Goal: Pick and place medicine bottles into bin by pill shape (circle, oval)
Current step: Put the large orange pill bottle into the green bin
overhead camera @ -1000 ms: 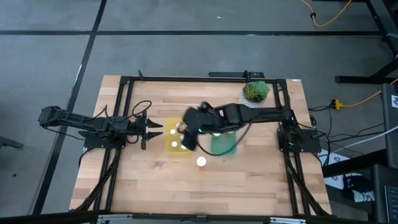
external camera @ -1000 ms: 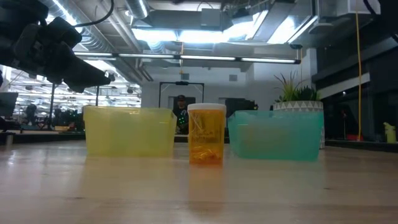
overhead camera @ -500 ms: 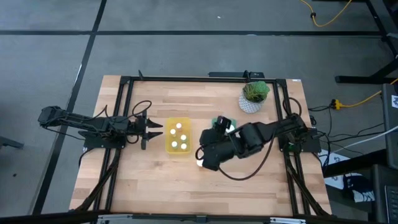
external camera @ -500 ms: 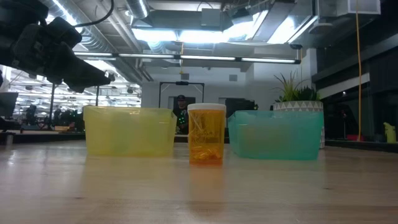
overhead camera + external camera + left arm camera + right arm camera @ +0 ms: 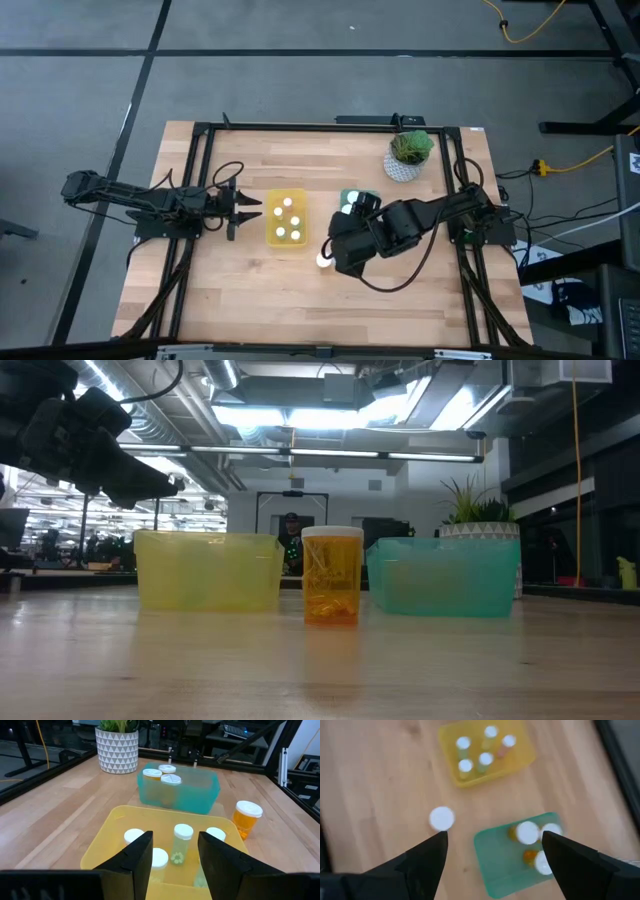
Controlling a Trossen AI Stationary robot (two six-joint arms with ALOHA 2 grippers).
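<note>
One orange medicine bottle [image 5: 332,575] with a white cap [image 5: 441,818] stands alone on the table between the two bins. The yellow bin [image 5: 271,228] holds several white-capped bottles [image 5: 183,840]. The green bin [image 5: 492,852] also holds bottles [image 5: 526,832]; in the high view my right arm covers most of it. My right gripper [image 5: 495,865] hangs open above the table, beside the lone bottle [image 5: 322,260] and over the green bin's near edge. My left gripper [image 5: 175,860] is open and level, just left of the yellow bin, touching nothing.
A white patterned pot with a green plant [image 5: 410,153] stands at the far right of the table. Black frame rails [image 5: 200,190] run along the table's left, right and far sides. Bare wood [image 5: 300,310] lies toward the near edge.
My right gripper has swung from above the yellow bin toward the table's right and near edge, turning as it went. It now hangs by the lone bottle and has stayed open. Most of the move came early. The bottles and bins have not shifted.
</note>
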